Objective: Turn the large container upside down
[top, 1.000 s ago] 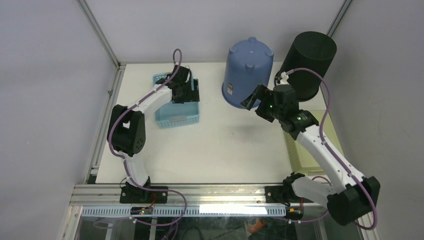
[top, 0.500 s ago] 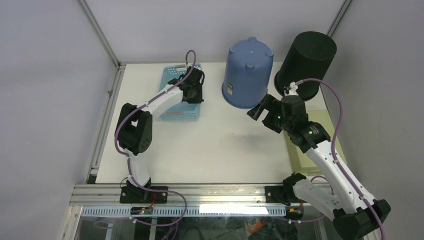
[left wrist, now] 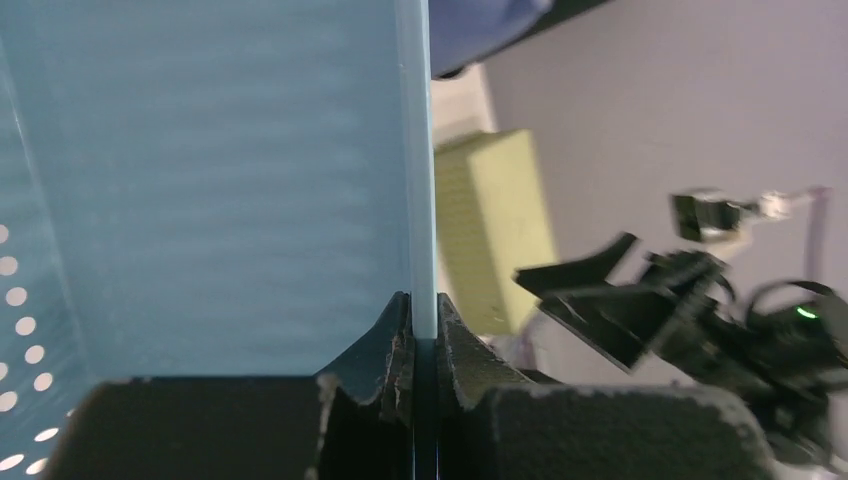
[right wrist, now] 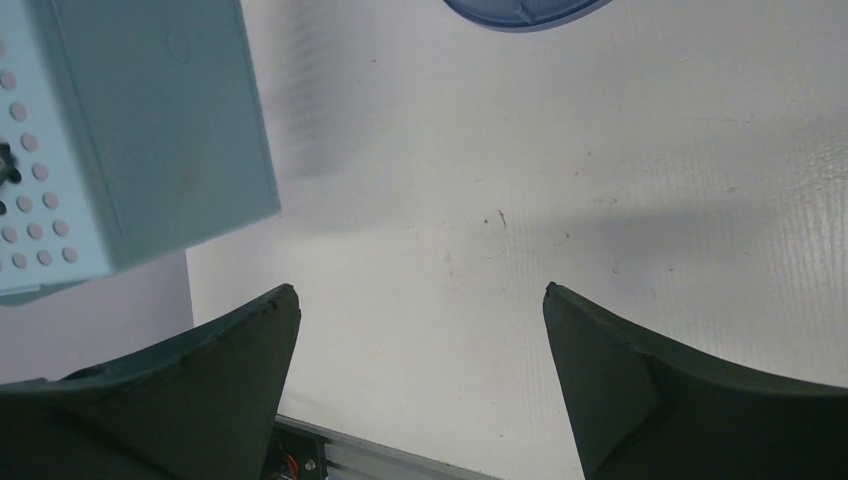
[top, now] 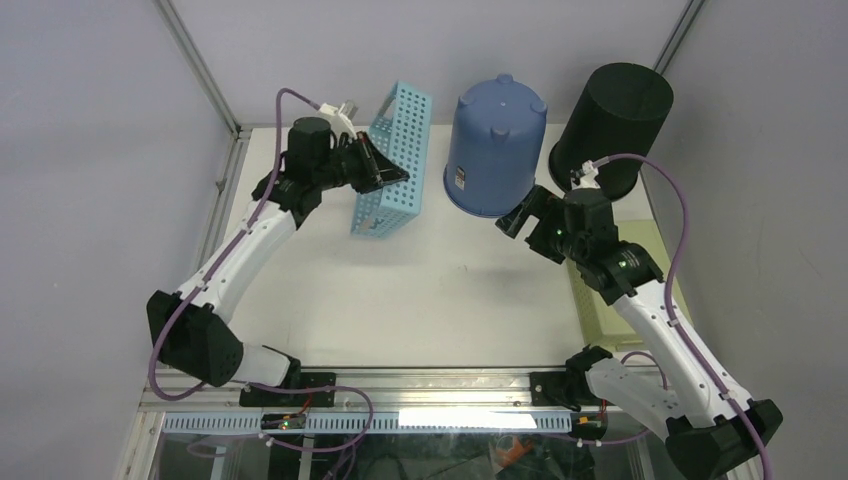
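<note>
At back left, left hand (left wrist: 414, 312): clamped on tilted basket (top: 404, 122) rim
Right hand (right wrist: 420, 292): spread wide, empty
Beside basket: blue bucket (top: 495, 145)

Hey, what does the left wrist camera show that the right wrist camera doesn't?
Only left wrist: the left gripper shut on the wall of the light blue basket, and an upside-down yellow-green basket. Only right wrist: the metal rail at the edge of the table. Both: the light blue basket, the blue bucket, the open right gripper, some white tabletop.

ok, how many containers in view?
4: light-blue basket, tipped on edge in the left gripper; blue bucket, back centre; black bin, back right; yellow-green basket, right. None seem hidden.
</note>
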`<action>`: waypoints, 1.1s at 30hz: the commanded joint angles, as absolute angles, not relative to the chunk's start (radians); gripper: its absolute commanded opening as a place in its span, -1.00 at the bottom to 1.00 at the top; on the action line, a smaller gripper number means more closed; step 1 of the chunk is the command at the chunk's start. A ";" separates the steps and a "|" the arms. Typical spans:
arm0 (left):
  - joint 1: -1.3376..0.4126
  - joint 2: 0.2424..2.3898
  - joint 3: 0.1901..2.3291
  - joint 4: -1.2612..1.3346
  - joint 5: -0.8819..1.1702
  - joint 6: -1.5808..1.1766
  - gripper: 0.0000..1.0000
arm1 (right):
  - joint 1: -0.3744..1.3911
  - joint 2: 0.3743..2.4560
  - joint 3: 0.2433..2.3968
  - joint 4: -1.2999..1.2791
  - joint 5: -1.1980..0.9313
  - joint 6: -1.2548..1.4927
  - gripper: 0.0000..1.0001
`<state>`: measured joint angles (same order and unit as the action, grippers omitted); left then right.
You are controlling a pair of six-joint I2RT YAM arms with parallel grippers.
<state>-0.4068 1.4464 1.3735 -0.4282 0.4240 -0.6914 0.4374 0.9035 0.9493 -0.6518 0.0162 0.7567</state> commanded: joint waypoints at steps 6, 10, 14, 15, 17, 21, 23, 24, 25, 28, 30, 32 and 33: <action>-0.347 1.259 0.995 0.147 0.826 -1.185 -1.00 | 0.441 0.855 0.996 -0.648 0.059 0.734 0.92; -0.347 1.243 0.848 0.341 0.838 -1.302 -1.00 | 0.442 0.866 0.994 -0.637 0.044 0.739 0.92; -0.345 1.249 0.792 0.381 0.834 -1.303 -1.00 | 0.442 0.867 0.992 -0.630 0.035 0.742 0.92; -0.344 1.249 0.790 0.359 0.829 -1.286 -1.00 | 0.442 0.866 0.991 -0.633 0.036 0.742 0.92; -0.341 1.246 0.779 0.354 0.827 -1.281 -1.00 | 0.441 0.861 0.989 -0.639 0.037 0.743 0.92; -0.341 1.251 0.723 0.448 0.827 -1.353 -1.00 | 0.442 0.851 0.968 -0.620 0.011 0.756 0.92; -0.340 1.264 0.668 0.565 0.828 -1.421 -1.00 | 0.442 0.851 0.939 -0.588 -0.015 0.778 0.93; -0.340 1.273 0.641 0.613 0.827 -1.452 -1.00 | 0.443 0.851 0.923 -0.569 -0.039 0.790 0.92; -0.340 1.283 0.617 0.668 0.821 -1.476 -1.00 | 0.443 0.851 0.903 -0.547 -0.056 0.805 0.92; -0.341 1.291 0.564 0.733 0.804 -1.493 -1.00 | 0.450 0.855 0.851 -0.481 -0.102 0.847 0.92; -0.341 1.282 0.559 0.683 0.797 -1.451 -1.00 | 0.456 0.864 0.830 -0.450 -0.120 0.866 0.92; -0.341 1.266 0.570 0.587 0.788 -1.382 -1.00 | 0.467 0.874 0.824 -0.434 -0.128 0.870 0.92; -0.341 1.258 0.584 0.524 0.781 -1.336 -0.76 | 0.474 0.881 0.824 -0.426 -0.131 0.870 0.92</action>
<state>-0.3511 1.2991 0.5560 0.5591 0.7918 -1.4220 0.4519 0.8711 0.8227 -0.5484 -0.0814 0.8322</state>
